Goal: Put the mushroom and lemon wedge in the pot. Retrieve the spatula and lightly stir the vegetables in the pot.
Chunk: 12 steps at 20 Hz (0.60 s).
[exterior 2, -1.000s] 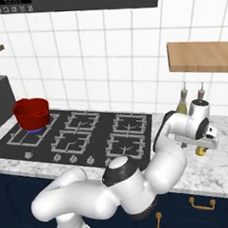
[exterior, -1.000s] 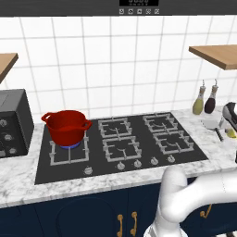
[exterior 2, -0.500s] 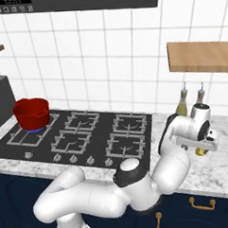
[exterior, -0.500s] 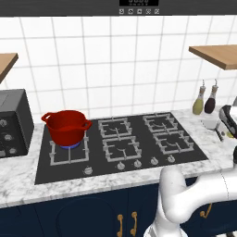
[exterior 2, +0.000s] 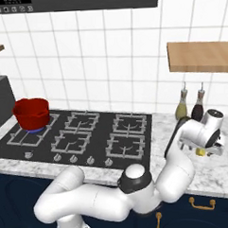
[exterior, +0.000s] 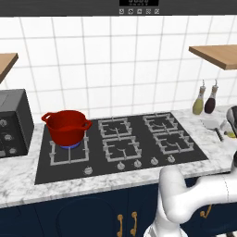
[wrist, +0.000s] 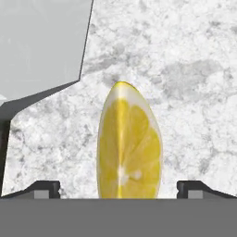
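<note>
Your gripper (wrist: pixel 118 190) hangs low over the marble table (wrist: pixel 194 69), and the lemon wedge (wrist: pixel 129 143) lies between its two fingertips (wrist: pixel 44 189); the jaws stand spread wide, one tip on each side of the wedge with clear stone between, so nothing is grasped yet; in the right base view the hand sits at the far right of the table (exterior 2: pixel 223 171), with a spot of yellow just under it, the lemon wedge (exterior 2: pixel 201 152).

The pot (exterior: pixel 67 127) stands on the rear left burner of the hob (exterior: pixel 120 146), well apart from the wedge; a blue flame shows beneath it; whether the mushroom is already inside you cannot tell from here.

Just beside the wedge lies the light-grey blade of the spatula (wrist: pixel 41 44); the blade edge is near the wedge's tip.

What could go wrong, as a judgement: the wedge lies lengthwise along the hand's line and is rounded, so a close that lands on its curved flanks may squeeze it forward and out; coming down off-centre could nudge it against the spatula; the long carry across the hob gives a loose hold time to slip.
</note>
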Motion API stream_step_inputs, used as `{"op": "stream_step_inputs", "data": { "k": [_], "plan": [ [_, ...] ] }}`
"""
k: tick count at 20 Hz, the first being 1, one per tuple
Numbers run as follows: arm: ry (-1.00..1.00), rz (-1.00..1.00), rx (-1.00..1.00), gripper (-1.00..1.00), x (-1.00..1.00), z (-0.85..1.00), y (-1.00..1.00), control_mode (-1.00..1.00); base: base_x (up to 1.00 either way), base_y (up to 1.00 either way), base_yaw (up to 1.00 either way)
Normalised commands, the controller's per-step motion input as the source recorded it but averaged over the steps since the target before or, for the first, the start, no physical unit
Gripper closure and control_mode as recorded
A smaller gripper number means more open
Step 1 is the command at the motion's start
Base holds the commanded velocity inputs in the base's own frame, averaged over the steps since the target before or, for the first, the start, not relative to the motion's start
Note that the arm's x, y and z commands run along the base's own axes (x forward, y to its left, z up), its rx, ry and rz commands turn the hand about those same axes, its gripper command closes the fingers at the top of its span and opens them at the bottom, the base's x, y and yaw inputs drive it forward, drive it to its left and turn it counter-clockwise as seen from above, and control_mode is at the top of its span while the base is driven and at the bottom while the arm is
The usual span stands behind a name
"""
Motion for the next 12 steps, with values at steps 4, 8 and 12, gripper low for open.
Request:
{"op": "stream_step_inputs", "data": {
  "k": [4, 8, 12],
  "plan": [
    [-0.48, 0.00, 0.00, -1.00, -0.04, -0.40, 0.01, -1.00, 0.00, 0.00, 0.00],
    [-0.21, 0.00, 0.00, -1.00, 0.06, -0.64, 0.34, -1.00, 0.00, 0.00, 0.00],
    [0.10, 0.00, -0.02, -1.00, 0.27, -0.49, 0.48, -1.00, 0.00, 0.00, 0.00]
  ]
}}
